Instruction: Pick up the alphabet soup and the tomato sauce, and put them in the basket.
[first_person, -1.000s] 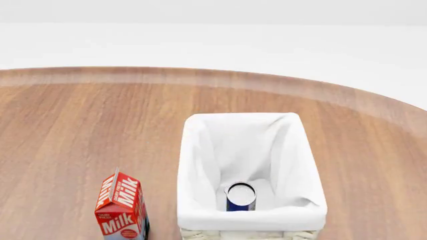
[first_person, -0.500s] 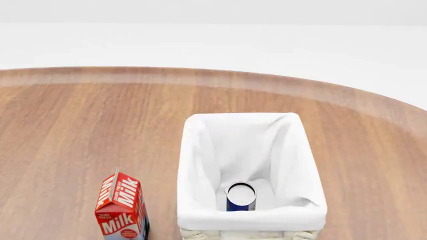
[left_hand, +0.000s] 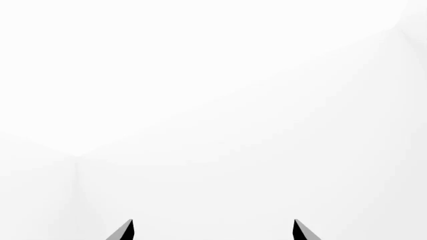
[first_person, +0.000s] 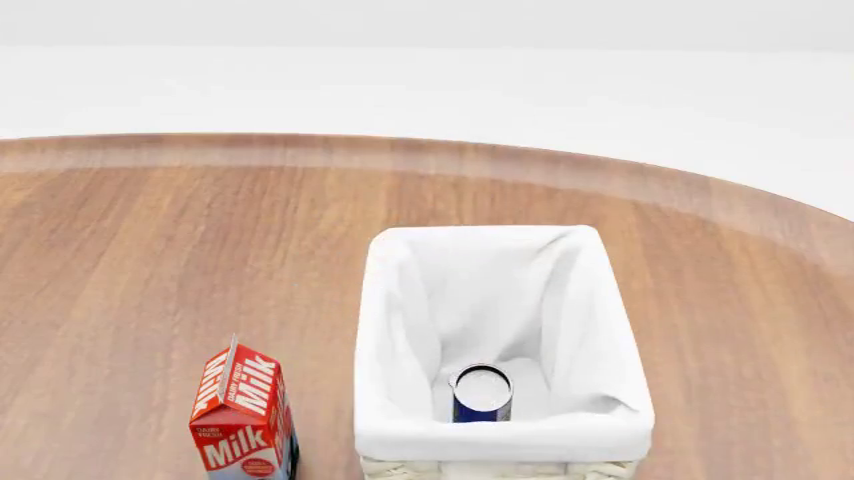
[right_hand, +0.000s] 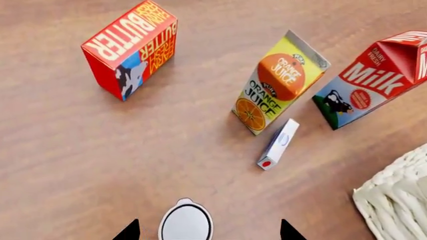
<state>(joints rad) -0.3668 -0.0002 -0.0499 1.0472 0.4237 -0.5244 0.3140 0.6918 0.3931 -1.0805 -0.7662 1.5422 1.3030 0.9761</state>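
**Soup binned; second can below the right end effector, grasp not yet made**

Left wrist view: your left end effector (left_hand: 212, 231) is spread wide, holding nothing, facing blank white.

Head view: the alphabet soup (first_person: 481, 392) stands upright inside the basket (first_person: 400, 300), near its front wall. The milk carton (first_person: 244, 415) stands just beside the basket.

Right wrist view: your right end effector (right_hand: 208, 231) is released, its tips straddling a silvery can top (right_hand: 186, 223); the label is hidden, so confirm it is the tomato sauce. Risk: an off-centre closure could tip the can.
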